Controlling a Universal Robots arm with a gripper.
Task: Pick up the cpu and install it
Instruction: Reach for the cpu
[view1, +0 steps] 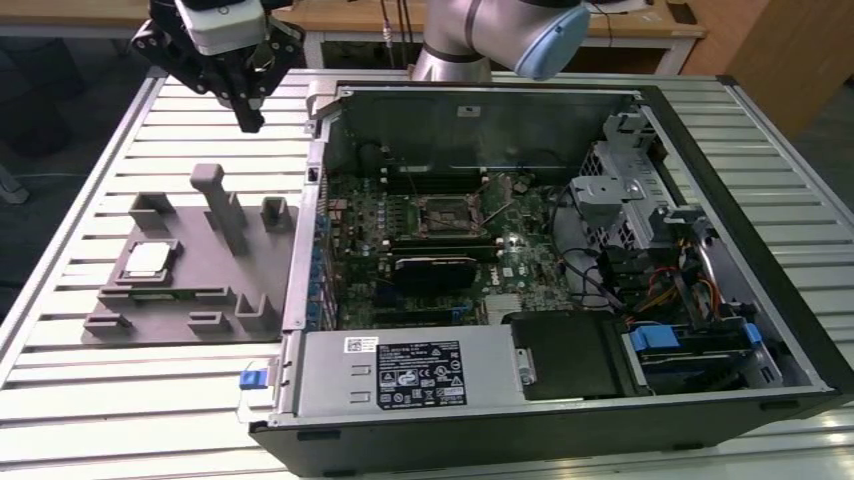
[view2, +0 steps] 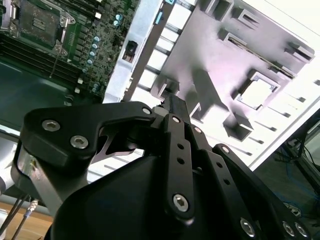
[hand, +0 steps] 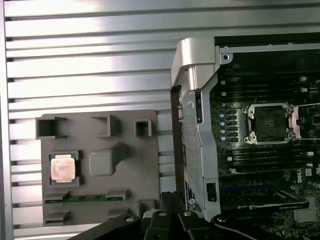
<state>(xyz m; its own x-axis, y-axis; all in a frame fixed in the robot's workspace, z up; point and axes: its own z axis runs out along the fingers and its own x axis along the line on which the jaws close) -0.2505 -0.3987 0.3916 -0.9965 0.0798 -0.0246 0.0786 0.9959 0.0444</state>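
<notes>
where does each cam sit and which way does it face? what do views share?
Exterior view: off the arm, high, angled down on the open computer case and grey fixture on the slatted table; shows the arm and gripper.
First wrist view: on the wrist, facing straight down on the fixture and case edge; the gripper's dark links show.
Second wrist view: on the wrist, looking obliquely along the gripper, whose body looms in the foreground.
Shared: all three show the cpu seated in the fixture and the motherboard socket.
</notes>
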